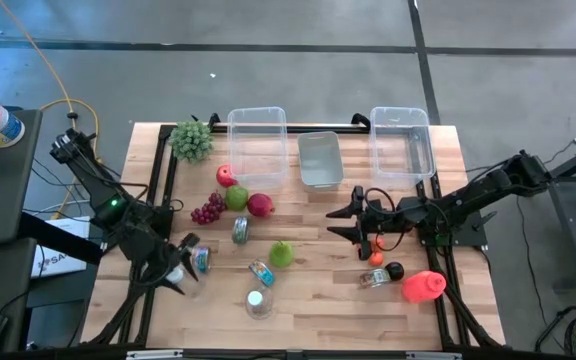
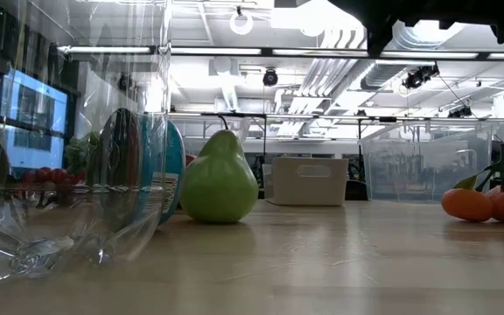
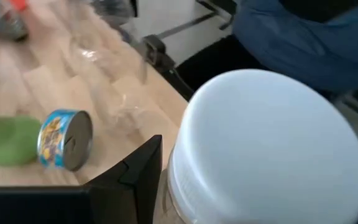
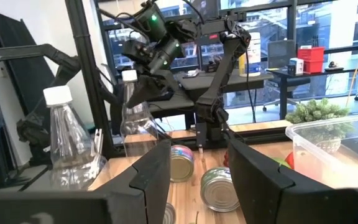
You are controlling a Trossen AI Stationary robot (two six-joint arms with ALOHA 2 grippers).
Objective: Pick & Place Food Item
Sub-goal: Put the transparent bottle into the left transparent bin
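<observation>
Wooden tabletop [image 1: 308, 290]: L gripper [image 1: 178, 273] toward left edge, clamped on clear bottle [image 4: 135, 115] below cap. R gripper [image 1: 351, 220] mid-right, fingers apart, empty. Pear [image 1: 281, 253] upright at centre, bare wood around.

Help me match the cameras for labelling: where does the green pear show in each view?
High view: green pear mid-table.
Low view: left of centre, upright.
Left wrist view: green shape at the left edge, probably it.
Right wrist view: cannot be made out.
Shared landmark: the blue-labelled can beside it.
</observation>
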